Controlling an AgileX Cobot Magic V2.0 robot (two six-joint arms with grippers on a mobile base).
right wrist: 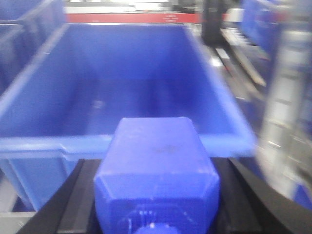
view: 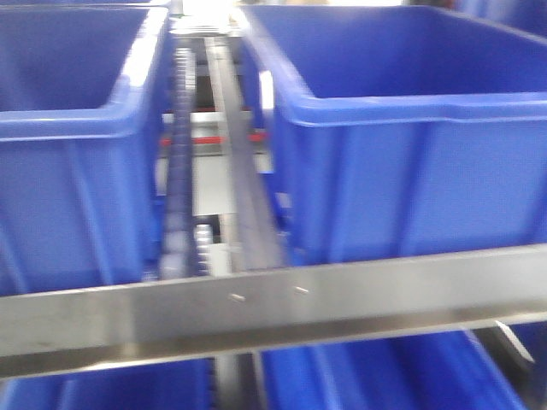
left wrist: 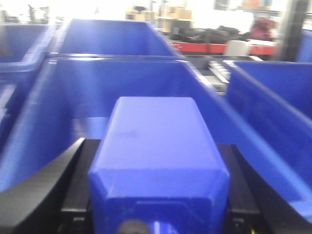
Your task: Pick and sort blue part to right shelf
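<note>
Right pincer (right wrist: 156, 195) clamped on a blue part (right wrist: 157, 165), held just short of the near rim of a blue bin (right wrist: 146, 83) on the right shelf (view: 273, 312); bin interior looks bare. Left pincer (left wrist: 156, 195) clamps a second blue block (left wrist: 158, 156) over another bin (left wrist: 204, 92). Narrow roller-track gap between bins.

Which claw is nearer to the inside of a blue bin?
Left. The left claw, holding a blue part, is between a bin's walls; the right claw, holding another, is before its bin's rim.
</note>
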